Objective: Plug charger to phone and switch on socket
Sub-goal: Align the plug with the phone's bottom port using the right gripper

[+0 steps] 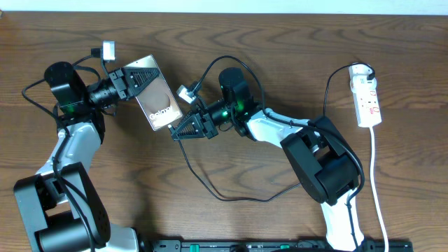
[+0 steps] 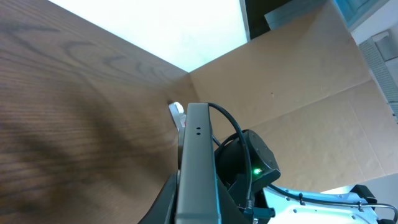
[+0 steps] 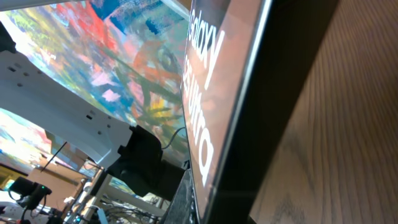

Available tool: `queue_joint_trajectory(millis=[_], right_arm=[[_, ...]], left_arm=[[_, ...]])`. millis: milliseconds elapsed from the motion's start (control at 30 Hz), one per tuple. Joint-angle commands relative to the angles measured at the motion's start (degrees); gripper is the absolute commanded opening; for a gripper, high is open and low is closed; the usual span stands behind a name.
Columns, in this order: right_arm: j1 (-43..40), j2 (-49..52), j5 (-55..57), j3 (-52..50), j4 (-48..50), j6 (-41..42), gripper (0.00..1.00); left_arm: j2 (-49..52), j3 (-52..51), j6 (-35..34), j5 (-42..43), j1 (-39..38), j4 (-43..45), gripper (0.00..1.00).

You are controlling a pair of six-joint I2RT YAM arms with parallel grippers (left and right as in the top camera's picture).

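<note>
The phone point(image 1: 157, 98), a bronze slab with white lettering, is held off the table by its upper end in my left gripper point(image 1: 133, 78), which is shut on it. Its grey edge stands in the lower middle of the left wrist view point(image 2: 198, 162), and its face with "Galaxy" lettering shows as a slanted strip in the middle of the right wrist view point(image 3: 211, 112). My right gripper point(image 1: 183, 128) is at the phone's lower end. The thin black charger cable point(image 1: 203, 183) runs into its jaws, and the connector tip is hidden there. The white socket strip point(image 1: 367, 98) lies at the far right, away from both grippers.
The socket's white cord point(image 1: 378, 189) runs down the right side toward the front edge. The charger cable loops across the middle of the table and up to the socket's top end point(image 1: 329, 91). A black rail point(image 1: 280, 245) lies along the front.
</note>
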Motion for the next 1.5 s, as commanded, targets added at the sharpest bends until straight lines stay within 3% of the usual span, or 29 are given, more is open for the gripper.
queue_joint_trajectory(millis=[0, 1267, 1467], right_arm=[[-0.02, -0.04, 0.35, 0.24, 0.31, 0.55, 0.01], [-0.87, -0.04, 0.44, 0.24, 0.46, 0.79, 0.01], [-0.87, -0.04, 1.68, 0.24, 4.17, 4.07, 0.01]], left_arm=[[-0.70, 0.15, 0.83, 0.55, -0.09, 0.72, 0.07], [-0.70, 0.15, 1.88, 3.56, -0.09, 0.70, 0.07], [-0.70, 0.15, 2.95, 3.10, -0.90, 0.70, 0.07]])
